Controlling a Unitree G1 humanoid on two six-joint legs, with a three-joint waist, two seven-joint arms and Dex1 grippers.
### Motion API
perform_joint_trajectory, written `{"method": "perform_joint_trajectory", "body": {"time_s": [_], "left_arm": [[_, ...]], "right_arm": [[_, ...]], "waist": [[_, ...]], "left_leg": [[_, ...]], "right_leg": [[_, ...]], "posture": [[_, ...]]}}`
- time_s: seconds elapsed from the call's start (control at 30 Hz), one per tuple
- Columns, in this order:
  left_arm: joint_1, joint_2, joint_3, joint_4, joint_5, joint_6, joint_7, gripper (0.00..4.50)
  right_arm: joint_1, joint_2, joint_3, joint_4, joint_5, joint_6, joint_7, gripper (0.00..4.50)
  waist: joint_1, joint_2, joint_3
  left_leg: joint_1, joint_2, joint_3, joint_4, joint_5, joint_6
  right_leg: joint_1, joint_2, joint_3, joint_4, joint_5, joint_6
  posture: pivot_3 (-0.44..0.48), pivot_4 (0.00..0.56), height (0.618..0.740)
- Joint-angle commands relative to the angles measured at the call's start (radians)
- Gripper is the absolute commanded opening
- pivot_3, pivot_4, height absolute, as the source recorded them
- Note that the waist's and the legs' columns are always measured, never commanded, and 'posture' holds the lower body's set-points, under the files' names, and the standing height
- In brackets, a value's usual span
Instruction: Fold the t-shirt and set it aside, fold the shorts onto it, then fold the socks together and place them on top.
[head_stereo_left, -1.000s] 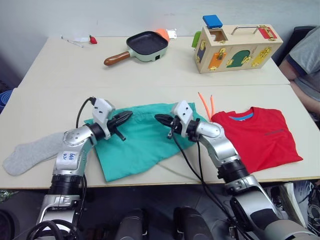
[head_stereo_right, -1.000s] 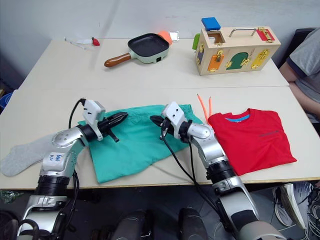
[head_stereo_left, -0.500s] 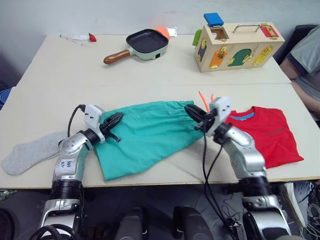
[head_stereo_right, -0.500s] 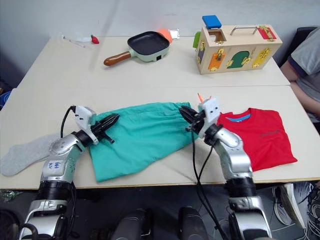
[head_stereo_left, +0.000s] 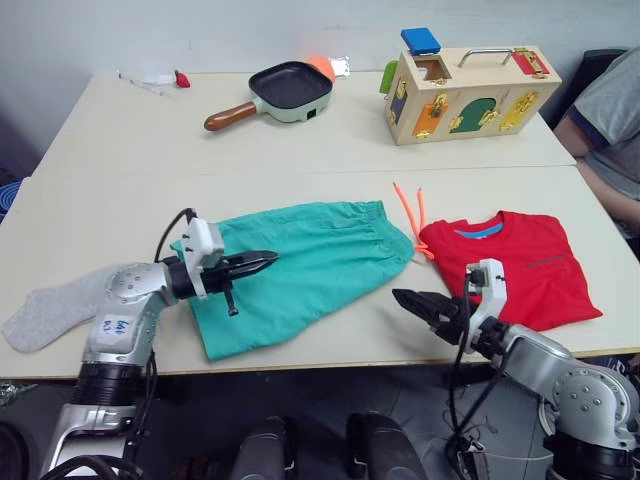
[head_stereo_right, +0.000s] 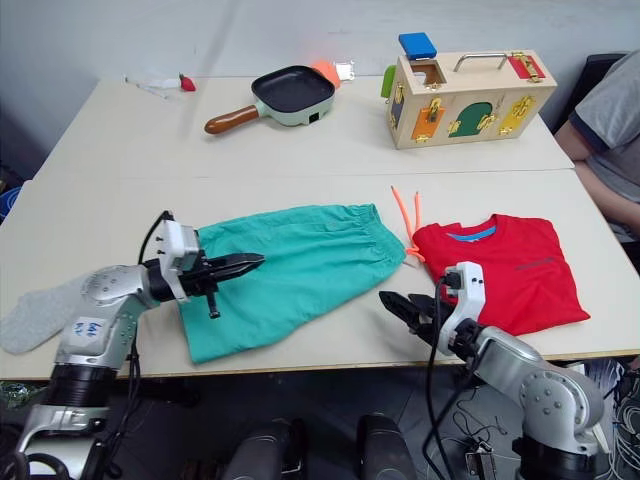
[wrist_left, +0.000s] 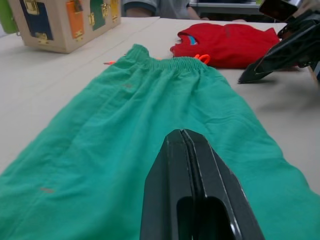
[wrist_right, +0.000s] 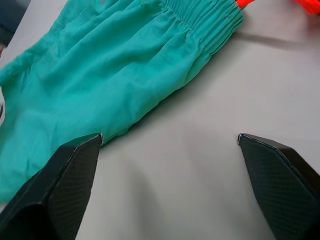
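Shorts (head_stereo_left: 300, 265) flat mid-desk (head_stereo_left: 300, 140), long axis left-right, beside folded t-shirt (head_stereo_left: 515, 265). Left gripper (head_stereo_left: 262, 262) pressed together, over shorts, nearer; right gripper (head_stereo_left: 412, 300) spread, off the waistband end.

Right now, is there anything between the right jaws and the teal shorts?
Nothing visible. Bare table lies between the open right gripper and the edge of the shorts. The folded t-shirt lies off to the gripper's right.

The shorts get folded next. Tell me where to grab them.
Probably grip the shorts at the gathered waistband, the thickest, firmest edge. Come from the robot's right with the open right gripper, which hovers just off that end, clear of the t-shirt.
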Motion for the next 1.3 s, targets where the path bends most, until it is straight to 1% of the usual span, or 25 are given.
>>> {"method": "perform_joint_trajectory", "body": {"time_s": [0.03, 0.1, 0.2, 0.3, 0.33, 0.4, 0.47, 0.57, 0.6, 0.73, 0.77, 0.83, 0.87, 1.0, 1.13, 1.2, 1.23, 1.3], "left_arm": [[-0.035, -0.031, -0.039, 0.102, 0.082, -0.091, 0.019, 0.00], [-0.055, -0.050, -0.052, 0.142, 0.111, -0.117, 0.035, 0.00], [-0.072, -0.079, -0.064, 0.204, 0.142, -0.132, 0.063, 0.00], [-0.062, -0.084, -0.080, 0.243, 0.166, -0.162, 0.050, 0.00], [-0.059, -0.085, -0.076, 0.249, 0.164, -0.165, 0.050, 0.00], [-0.053, -0.085, -0.067, 0.255, 0.154, -0.161, 0.048, 0.00], [-0.042, -0.078, -0.063, 0.255, 0.146, -0.164, 0.031, 0.00], [-0.031, -0.075, -0.053, 0.253, 0.136, -0.166, 0.019, 0.00], [-0.031, -0.075, -0.048, 0.255, 0.136, -0.167, 0.021, 0.00], [-0.040, -0.075, -0.029, 0.252, 0.140, -0.169, 0.039, 0.00], [-0.045, -0.076, -0.024, 0.242, 0.136, -0.153, 0.052, 0.00], [-0.047, -0.052, -0.046, 0.172, 0.159, -0.085, 0.064, 0.00], [-0.051, -0.051, -0.043, 0.125, 0.161, -0.037, 0.099, 0.00], [-0.056, -0.078, -0.019, -0.006, 0.146, 0.108, 0.222, 0.00], [-0.069, -0.108, -0.018, -0.062, 0.142, 0.216, 0.303, 0.00], [-0.075, -0.116, -0.024, -0.065, 0.144, 0.238, 0.317, 0.00], [-0.076, -0.114, -0.035, -0.061, 0.152, 0.246, 0.317, 0.00], [-0.075, -0.113, -0.043, -0.053, 0.160, 0.269, 0.327, 0.00]], "right_arm": [[-0.106, 0.148, -0.016, 0.165, -0.017, -0.062, -0.131, 4.45], [-0.158, 0.203, -0.030, 0.234, -0.029, -0.086, -0.166, 4.45], [-0.216, 0.236, 0.012, 0.324, -0.078, -0.120, -0.144, 4.45], [-0.274, 0.274, 0.010, 0.413, -0.095, -0.171, -0.132, 4.45], [-0.290, 0.273, 0.025, 0.436, -0.115, -0.189, -0.113, 4.27], [-0.317, 0.266, 0.048, 0.472, -0.142, -0.208, -0.077, 3.82], [-0.345, 0.269, 0.067, 0.503, -0.164, -0.244, -0.021, 3.17], [-0.372, 0.280, 0.092, 0.527, -0.196, -0.303, 0.060, 2.05], [-0.375, 0.282, 0.097, 0.527, -0.206, -0.318, 0.077, 1.75], [-0.353, 0.273, 0.121, 0.474, -0.268, -0.416, 0.124, 0.27], [-0.341, 0.264, 0.120, 0.453, -0.276, -0.432, 0.132, 0.04], [-0.313, 0.240, 0.106, 0.399, -0.295, -0.465, 0.132, 0.04], [-0.297, 0.221, 0.096, 0.366, -0.305, -0.480, 0.130, 0.04], [-0.246, 0.145, 0.062, 0.259, -0.346, -0.536, 0.124, 0.04], [-0.223, 0.064, 0.042, 0.154, -0.386, -0.575, 0.129, 0.04], [-0.221, 0.019, 0.082, 0.103, -0.424, -0.593, 0.164, 0.04], [-0.218, -0.016, 0.130, 0.072, -0.464, -0.606, 0.193, 0.04], [-0.219, -0.061, 0.270, 0.016, -0.555, -0.640, 0.252, 0.04]], "waist": [[-0.003, -0.005, -0.003], [-0.003, -0.006, -0.004], [0.000, -0.009, -0.006], [-0.007, -0.011, -0.009], [-0.009, -0.011, -0.010], [-0.010, -0.011, -0.010], [-0.014, -0.010, -0.011], [-0.022, -0.010, -0.011], [-0.024, -0.010, -0.011], [-0.024, -0.010, -0.011], [-0.022, -0.010, -0.011], [-0.019, -0.009, -0.011], [-0.017, -0.009, -0.011], [0.004, -0.008, -0.010], [0.005, -0.008, -0.010], [0.004, -0.008, -0.010], [0.002, -0.008, -0.010], [-0.002, -0.008, -0.010]], "left_leg": [[0.001, 0.000, 0.000, 0.000, 0.000, 0.001], [0.000, 0.002, 0.002, 0.000, 0.001, 0.000], [-0.001, 0.002, 0.003, 0.000, 0.004, -0.003], [-0.001, 0.002, 0.003, -0.001, 0.004, -0.003], [0.000, 0.003, 0.003, -0.001, 0.004, -0.003], [0.000, 0.003, 0.003, -0.001, 0.004, -0.003], [0.000, 0.003, 0.003, -0.001, 0.004, -0.003], [0.000, 0.003, 0.003, -0.002, 0.004, -0.003], [0.000, 0.003, 0.003, -0.002, 0.004, -0.004], [-0.001, 0.003, 0.003, -0.002, 0.004, -0.004], [-0.001, 0.003, 0.003, -0.002, 0.004, -0.004], [-0.001, 0.003, 0.003, -0.002, 0.004, -0.004], [-0.002, 0.003, 0.003, -0.003, 0.004, -0.004], [-0.005, 0.002, 0.003, -0.002, 0.002, -0.003], [-0.005, 0.002, 0.003, -0.002, 0.002, -0.003], [-0.005, 0.002, 0.003, -0.002, 0.002, -0.003], [-0.005, 0.002, 0.003, -0.002, 0.002, -0.003], [-0.004, 0.003, 0.004, -0.003, 0.002, -0.004]], "right_leg": [[0.000, 0.000, 0.000, 0.001, 0.001, -0.001], [-0.003, 0.001, -0.001, 0.004, 0.002, -0.002], [-0.005, 0.001, -0.001, 0.006, 0.002, -0.003], [-0.005, 0.000, 0.000, 0.006, 0.002, -0.003], [-0.005, 0.000, 0.000, 0.006, 0.002, -0.003], [-0.005, 0.000, 0.000, 0.007, 0.002, -0.003], [-0.005, 0.000, 0.000, 0.007, 0.002, -0.003], [-0.006, 0.000, 0.000, 0.007, 0.002, -0.003], [-0.006, 0.000, 0.000, 0.008, 0.002, -0.003], [-0.007, 0.001, 0.000, 0.009, 0.002, -0.003], [-0.007, 0.001, 0.000, 0.009, 0.002, -0.003], [-0.007, 0.000, 0.000, 0.009, 0.002, -0.003], [-0.007, 0.000, -0.001, 0.009, 0.002, -0.003], [-0.008, 0.000, -0.001, 0.008, 0.002, -0.002], [-0.007, 0.000, -0.001, 0.006, 0.002, -0.002], [-0.007, 0.000, -0.001, 0.006, 0.002, -0.002], [-0.007, 0.000, -0.001, 0.006, 0.002, -0.002], [-0.008, 0.001, -0.001, 0.004, 0.002, -0.002]], "posture": [[0.000, 0.150, 0.740], [0.000, 0.150, 0.740], [0.000, 0.150, 0.740], [0.000, 0.150, 0.740], [0.000, 0.150, 0.740], [0.000, 0.150, 0.740], [0.000, 0.150, 0.740], [0.000, 0.150, 0.740], [0.000, 0.150, 0.740], [0.000, 0.150, 0.740], [0.000, 0.150, 0.740], [0.000, 0.150, 0.740], [0.000, 0.150, 0.740], [0.000, 0.150, 0.740], [0.000, 0.150, 0.740], [0.000, 0.150, 0.740], [0.000, 0.150, 0.740], [0.000, 0.150, 0.740]]}}
